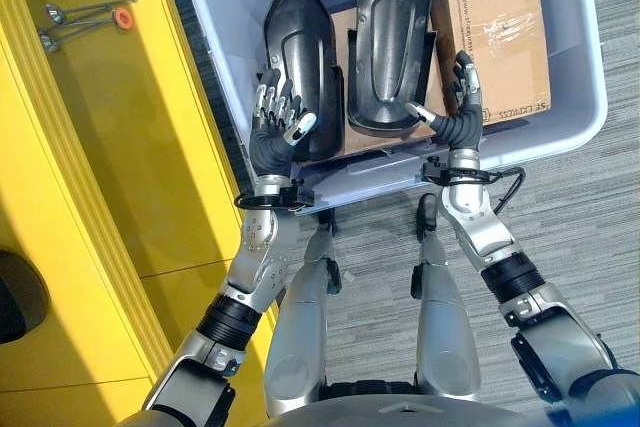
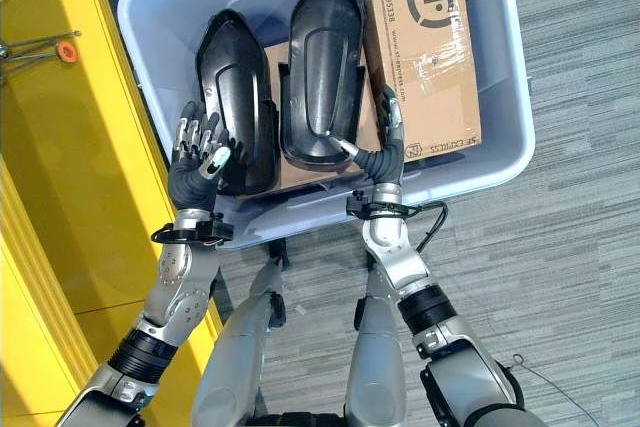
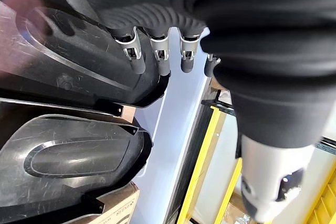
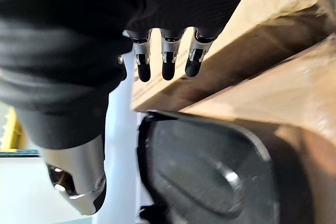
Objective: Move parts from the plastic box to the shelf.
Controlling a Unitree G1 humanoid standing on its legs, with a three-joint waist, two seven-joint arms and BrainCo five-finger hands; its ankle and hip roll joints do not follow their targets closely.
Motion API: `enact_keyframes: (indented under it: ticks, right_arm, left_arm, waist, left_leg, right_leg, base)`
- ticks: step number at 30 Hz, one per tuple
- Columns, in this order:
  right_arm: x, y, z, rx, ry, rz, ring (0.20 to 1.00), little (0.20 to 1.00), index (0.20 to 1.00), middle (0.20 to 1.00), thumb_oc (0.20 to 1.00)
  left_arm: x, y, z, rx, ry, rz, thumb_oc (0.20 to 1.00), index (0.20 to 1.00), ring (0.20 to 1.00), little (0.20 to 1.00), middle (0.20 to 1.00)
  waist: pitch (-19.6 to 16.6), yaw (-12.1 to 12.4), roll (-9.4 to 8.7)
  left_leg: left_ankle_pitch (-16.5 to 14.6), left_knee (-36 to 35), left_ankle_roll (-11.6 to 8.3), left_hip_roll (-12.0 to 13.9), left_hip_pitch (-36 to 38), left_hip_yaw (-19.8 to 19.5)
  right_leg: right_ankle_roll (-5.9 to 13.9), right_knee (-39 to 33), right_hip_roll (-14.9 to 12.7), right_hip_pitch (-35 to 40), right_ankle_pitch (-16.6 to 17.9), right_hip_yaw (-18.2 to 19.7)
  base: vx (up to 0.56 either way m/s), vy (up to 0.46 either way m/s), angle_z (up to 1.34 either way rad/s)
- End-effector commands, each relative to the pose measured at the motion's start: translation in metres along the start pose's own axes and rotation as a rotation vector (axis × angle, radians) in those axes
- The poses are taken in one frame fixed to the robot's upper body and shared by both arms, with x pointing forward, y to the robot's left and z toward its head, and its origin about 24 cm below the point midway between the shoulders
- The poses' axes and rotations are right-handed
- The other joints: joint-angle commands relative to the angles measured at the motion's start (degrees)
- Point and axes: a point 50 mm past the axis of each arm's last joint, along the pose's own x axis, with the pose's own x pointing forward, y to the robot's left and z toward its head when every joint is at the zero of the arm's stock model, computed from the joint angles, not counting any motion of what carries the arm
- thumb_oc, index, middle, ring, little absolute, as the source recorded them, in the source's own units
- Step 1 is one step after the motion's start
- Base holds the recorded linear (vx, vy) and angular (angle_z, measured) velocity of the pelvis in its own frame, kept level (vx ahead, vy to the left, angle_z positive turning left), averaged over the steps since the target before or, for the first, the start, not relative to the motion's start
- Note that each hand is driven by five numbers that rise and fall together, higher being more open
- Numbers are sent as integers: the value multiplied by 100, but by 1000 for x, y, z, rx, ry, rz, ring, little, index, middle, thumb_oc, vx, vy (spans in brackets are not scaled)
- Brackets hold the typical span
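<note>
Where the pale blue-grey plastic box (image 1: 575, 117) sits on grey carpet (image 1: 600, 237), it holds two black moulded parts side by side on a flat sheet of cardboard (image 1: 340, 27), with a brown cardboard carton (image 1: 490, 32) lying flat against the right wall. The left part (image 1: 300, 57) lies nearest the yellow shelf (image 1: 110, 147), which runs along the box's left side; the right part (image 1: 390, 42) lies between the left part and the carton. The left hand (image 1: 280, 117) is over the near end of the left part, fingers relaxed and spread, closed on nothing. The right hand (image 1: 462, 97) is at the near corner of the carton, just beside the right part, fingers likewise loose and holding nothing. Metal rods with an orange ring (image 1: 122, 18) lie on the shelf. The carton carries black print and clear tape.
</note>
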Motion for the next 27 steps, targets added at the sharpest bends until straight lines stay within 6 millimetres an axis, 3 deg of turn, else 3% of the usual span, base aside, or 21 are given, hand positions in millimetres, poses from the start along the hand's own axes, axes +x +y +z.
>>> enact_keyframes:
  ticks: [1,27]
  right_arm:
    - [11,1,15,35,-71,-42,1000,1000,1000,1000,1000]
    - [48,-13,13,-58,-33,-157,1000,1000,1000,1000,1000]
  left_arm:
    - [8,-14,32,-30,-175,-73,1000,1000,1000,1000,1000]
    - [9,-19,35,-56,-175,-113,1000,1000,1000,1000,1000]
  waist:
    - [-105,135,-12]
    - [26,294,26]
  left_leg:
    - [-259,310,-505,276,84,-129]
    - [-373,636,-475,202,-418,-264]
  right_leg:
    - [253,19,-235,-217,841,-22]
    - [207,220,-206,-562,783,-59]
  base:
    - [0,0,0]
    - [-1,0,1]
